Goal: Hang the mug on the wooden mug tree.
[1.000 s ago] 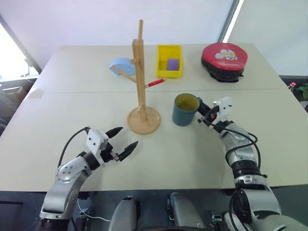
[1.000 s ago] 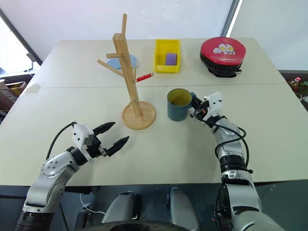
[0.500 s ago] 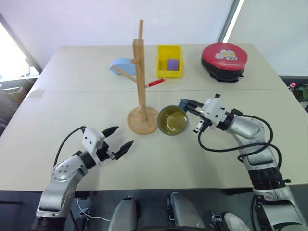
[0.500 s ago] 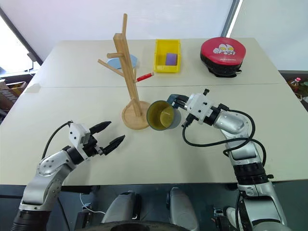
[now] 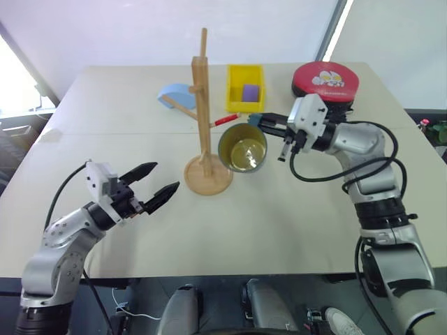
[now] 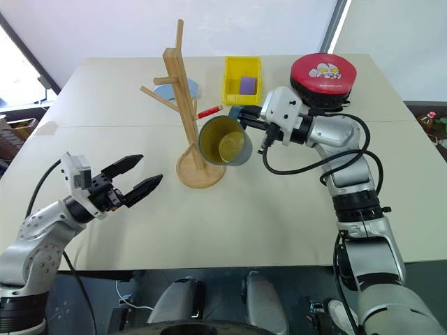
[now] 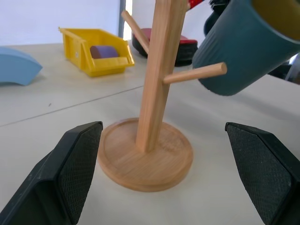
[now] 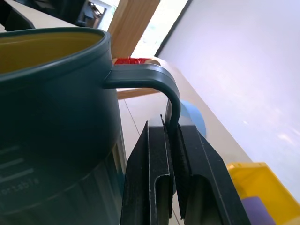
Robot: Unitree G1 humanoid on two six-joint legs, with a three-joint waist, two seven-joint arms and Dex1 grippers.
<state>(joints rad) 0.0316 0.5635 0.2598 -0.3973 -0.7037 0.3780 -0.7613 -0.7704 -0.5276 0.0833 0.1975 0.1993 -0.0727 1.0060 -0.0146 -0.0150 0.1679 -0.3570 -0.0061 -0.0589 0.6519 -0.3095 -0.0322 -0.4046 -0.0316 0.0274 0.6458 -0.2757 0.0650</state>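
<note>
R gripper (image 5: 264,123) pinching mug (image 5: 242,147) by handle, mug tipped, in air beside mug tree (image 5: 204,118). L gripper (image 5: 160,187) spread, empty.

Mug (image 5: 242,147) crowds mug tree (image 5: 204,125) right side; left side clear.

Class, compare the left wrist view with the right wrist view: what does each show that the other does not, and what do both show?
Left wrist view alone: the round base of the wooden mug tree, a bare peg crossing in front of the mug, and the left tool with its fingers spread wide.

Right wrist view alone: the right tool shut on the mug's handle.

Both: the mug held off the table, the tree's post, the yellow bin.
</note>
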